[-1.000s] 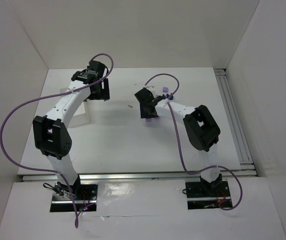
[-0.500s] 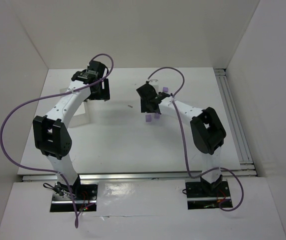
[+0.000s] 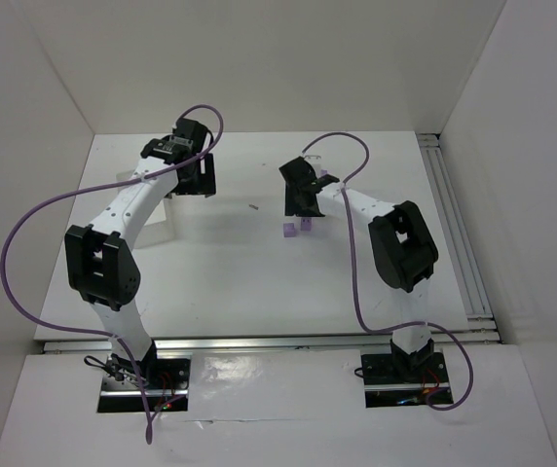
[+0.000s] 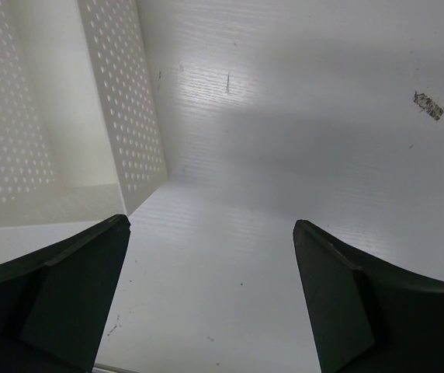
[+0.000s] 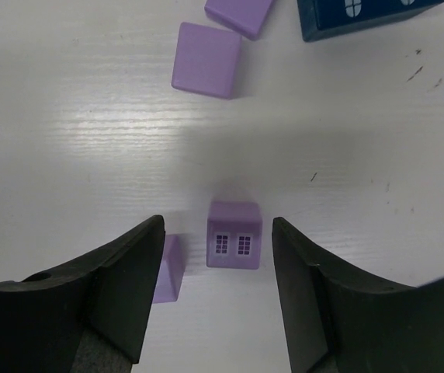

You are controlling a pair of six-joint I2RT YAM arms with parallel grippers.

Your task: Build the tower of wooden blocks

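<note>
white table (image 3: 220,277) inside plain white walls. right gripper (image 5: 216,260) hangs low over it with its fingers spread apart, holding nothing. a purple block with windows (image 5: 234,245) stands between them, touching neither. a second purple block (image 5: 168,269) lies just beside it, partly hidden by one finger. farther off lie a plain purple block (image 5: 206,60), a fourth purple block (image 5: 239,14) and a dark blue block (image 5: 362,15), none stacked. left gripper (image 4: 210,268) is spread wide and empty beside a perforated tray (image 4: 121,101).
</note>
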